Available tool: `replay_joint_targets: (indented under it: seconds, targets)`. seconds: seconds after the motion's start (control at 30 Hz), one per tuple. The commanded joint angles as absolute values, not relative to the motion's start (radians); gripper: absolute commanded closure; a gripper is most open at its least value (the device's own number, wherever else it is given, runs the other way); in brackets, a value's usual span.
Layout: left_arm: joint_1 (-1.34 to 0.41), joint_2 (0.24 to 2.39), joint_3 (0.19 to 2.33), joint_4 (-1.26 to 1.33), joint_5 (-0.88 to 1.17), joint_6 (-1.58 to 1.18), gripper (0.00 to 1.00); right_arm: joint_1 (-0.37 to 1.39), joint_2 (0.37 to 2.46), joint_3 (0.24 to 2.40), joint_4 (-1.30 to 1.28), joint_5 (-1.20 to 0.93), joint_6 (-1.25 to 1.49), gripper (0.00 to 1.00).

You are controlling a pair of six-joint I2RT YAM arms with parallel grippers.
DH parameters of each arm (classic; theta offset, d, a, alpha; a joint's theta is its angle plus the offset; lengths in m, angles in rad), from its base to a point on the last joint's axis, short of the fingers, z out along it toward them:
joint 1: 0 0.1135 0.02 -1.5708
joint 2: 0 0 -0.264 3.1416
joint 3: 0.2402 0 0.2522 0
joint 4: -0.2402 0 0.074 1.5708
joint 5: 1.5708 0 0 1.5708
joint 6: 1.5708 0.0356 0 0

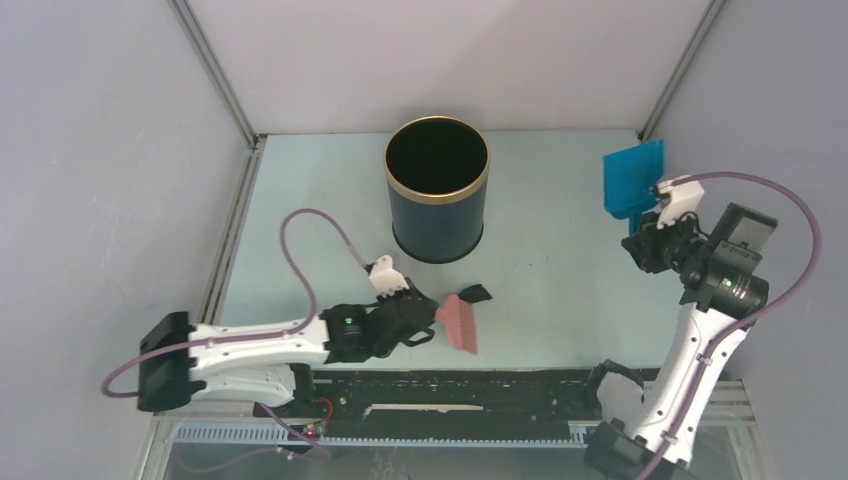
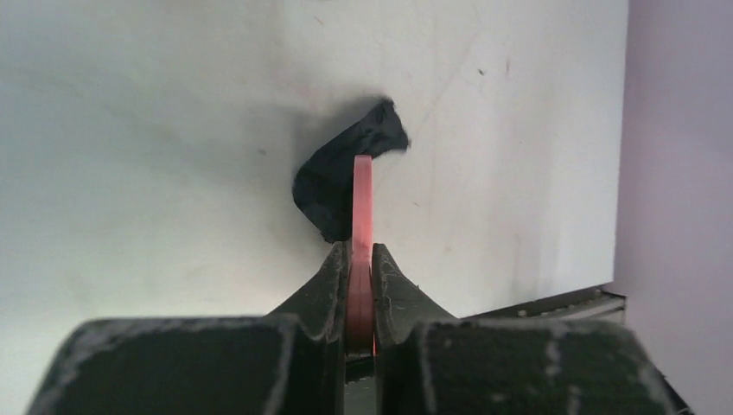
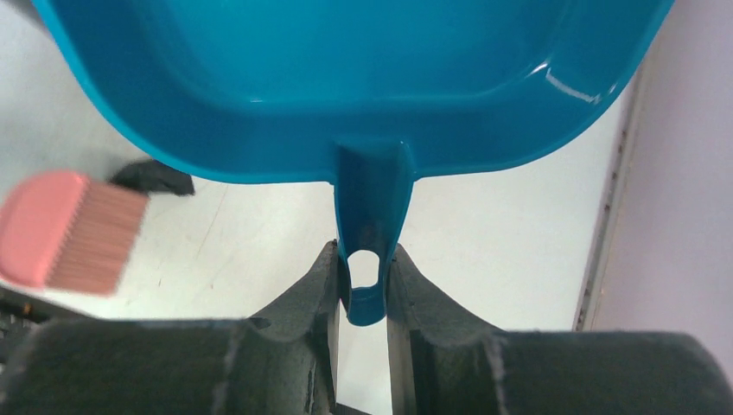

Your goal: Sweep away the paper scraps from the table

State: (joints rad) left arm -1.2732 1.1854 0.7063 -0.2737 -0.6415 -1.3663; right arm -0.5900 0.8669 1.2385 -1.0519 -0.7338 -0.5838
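Observation:
My left gripper [image 1: 428, 318] is shut on the handle of the pink hand brush [image 1: 460, 322], whose head is held up over the table's front. Edge-on in the left wrist view, the brush [image 2: 362, 207] stands between my pads with a black paper scrap [image 2: 341, 173] just beyond it. That scrap [image 1: 474, 293] lies right behind the brush head on the pale table [image 1: 560, 200]. My right gripper [image 1: 650, 222] is shut on the handle of the blue dustpan [image 1: 631, 178], held up at the right side. The right wrist view shows the dustpan [image 3: 346, 78], the brush [image 3: 69, 229] and the scrap [image 3: 154, 176].
A dark blue round bin [image 1: 437, 188] with a gold rim stands open at the middle back. Grey walls close in the left, back and right sides. A black rail strip [image 1: 450, 395] runs along the front edge.

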Motion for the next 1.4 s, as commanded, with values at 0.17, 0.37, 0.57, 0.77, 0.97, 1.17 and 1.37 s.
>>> replay_joint_targets:
  seconds: [0.17, 0.37, 0.57, 0.77, 0.97, 1.17, 1.37]
  targets:
    - [-1.269, 0.678, 0.74, -0.48, -0.743, -0.815, 1.0, -0.048, 0.968, 1.154, -1.273, -0.287, -0.931, 1.0]
    - [-1.267, 0.501, 0.916, -0.868, -0.948, -0.782, 1.0, 0.243, 1.055, 1.084, -1.358, -0.128, -0.991, 1.0]
    - [-1.266, 0.489, 1.024, -1.061, -0.955, -0.645, 1.0, 0.448, 1.199, 1.017, -1.408, 0.032, -0.934, 1.0]
    - [-1.243, 0.651, 1.067, -1.123, -0.992, -0.535, 1.0, 0.6, 1.329, 0.941, -1.377, 0.164, -0.832, 1.0]
    - [-1.17, 0.885, 1.054, -0.96, -0.932, -0.459, 1.0, 0.644, 1.385, 0.94, -1.293, 0.192, -0.783, 1.0]
    - [-1.09, 0.939, 0.966, -0.638, -0.727, -0.48, 1.0, 0.661, 1.457, 0.932, -1.168, 0.305, -0.713, 1.0]
    - [-1.057, 1.036, 0.918, -0.469, -0.633, -0.533, 1.0, 0.708, 1.528, 0.912, -1.092, 0.357, -0.681, 1.0]
